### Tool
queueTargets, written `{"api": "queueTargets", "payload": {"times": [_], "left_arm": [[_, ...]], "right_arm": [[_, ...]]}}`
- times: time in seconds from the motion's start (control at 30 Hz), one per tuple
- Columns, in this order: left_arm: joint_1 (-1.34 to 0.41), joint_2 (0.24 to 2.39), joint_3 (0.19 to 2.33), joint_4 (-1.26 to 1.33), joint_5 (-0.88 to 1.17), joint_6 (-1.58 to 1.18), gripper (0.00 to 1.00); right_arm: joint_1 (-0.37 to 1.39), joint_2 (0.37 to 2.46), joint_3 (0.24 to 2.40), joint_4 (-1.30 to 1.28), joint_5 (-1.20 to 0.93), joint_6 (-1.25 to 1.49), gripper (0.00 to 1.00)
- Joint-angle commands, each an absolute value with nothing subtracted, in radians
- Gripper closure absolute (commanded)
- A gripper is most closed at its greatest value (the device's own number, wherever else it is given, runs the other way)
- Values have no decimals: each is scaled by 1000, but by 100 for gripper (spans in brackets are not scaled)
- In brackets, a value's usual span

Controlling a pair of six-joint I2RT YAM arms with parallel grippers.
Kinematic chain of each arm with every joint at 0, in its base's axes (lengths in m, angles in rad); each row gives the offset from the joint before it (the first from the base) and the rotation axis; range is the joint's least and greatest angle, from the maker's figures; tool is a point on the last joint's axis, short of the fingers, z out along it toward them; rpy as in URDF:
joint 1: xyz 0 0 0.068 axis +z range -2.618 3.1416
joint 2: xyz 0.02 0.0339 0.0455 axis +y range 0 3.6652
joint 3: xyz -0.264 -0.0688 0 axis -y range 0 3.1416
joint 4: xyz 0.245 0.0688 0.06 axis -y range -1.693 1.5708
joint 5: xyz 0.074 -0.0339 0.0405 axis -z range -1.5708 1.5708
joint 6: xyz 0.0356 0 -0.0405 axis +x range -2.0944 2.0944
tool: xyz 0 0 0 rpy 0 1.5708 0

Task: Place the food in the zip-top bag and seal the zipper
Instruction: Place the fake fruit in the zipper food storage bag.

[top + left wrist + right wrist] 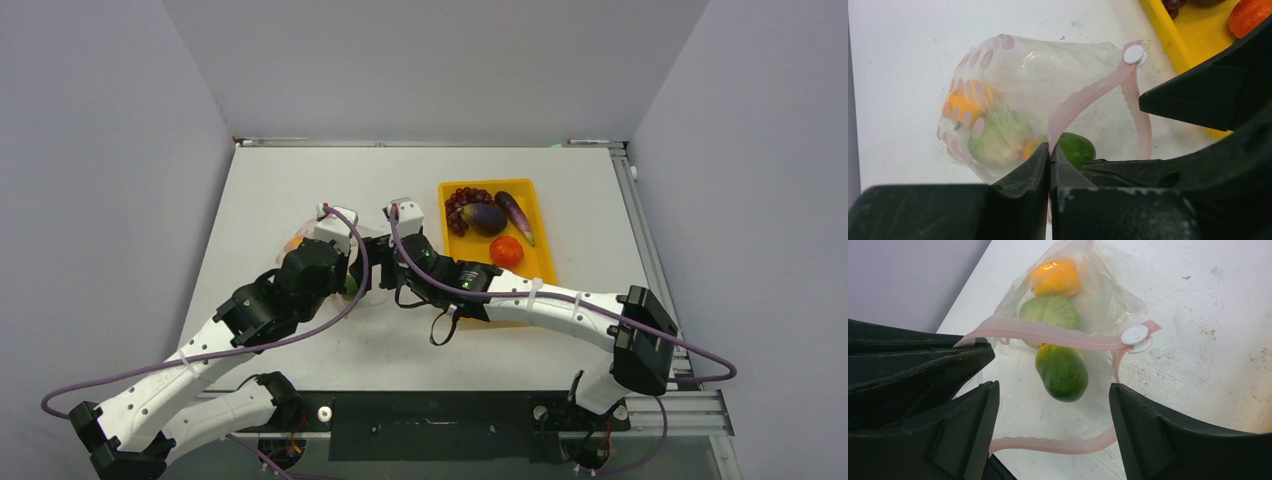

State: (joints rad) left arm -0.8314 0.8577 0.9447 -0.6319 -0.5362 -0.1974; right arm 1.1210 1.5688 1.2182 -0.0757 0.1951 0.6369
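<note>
White table [300, 190] bears the bag [1048, 65], perhaps a cucumber [1062, 371] inside. Left gripper [1049, 165] pinches its zipper [1088, 95]; right gripper [1053, 390] gapes.

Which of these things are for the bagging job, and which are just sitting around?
For the job: zip-top bag; zipper; orange piece and green fruit inside; cucumber at the mouth; grapes, eggplants and red piece waiting; left fingers pinching the zipper.

Just there: yellow tray; table.
</note>
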Motion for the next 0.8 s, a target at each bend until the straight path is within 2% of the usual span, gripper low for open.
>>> {"api": "queueTargets", "payload": {"times": [0.0,0.37,0.77], "left_arm": [[-836,851,959,-589,-532,-189,100],[-837,862,959,-590,-534,-189,100],[-836,868,959,-590,-530,-190,100]], "right_arm": [[1127,1472,1195,-43,236,619,19],[1127,1360,1119,-96,282,602,19],[1129,1305,938,-18,285,750,23]]}}
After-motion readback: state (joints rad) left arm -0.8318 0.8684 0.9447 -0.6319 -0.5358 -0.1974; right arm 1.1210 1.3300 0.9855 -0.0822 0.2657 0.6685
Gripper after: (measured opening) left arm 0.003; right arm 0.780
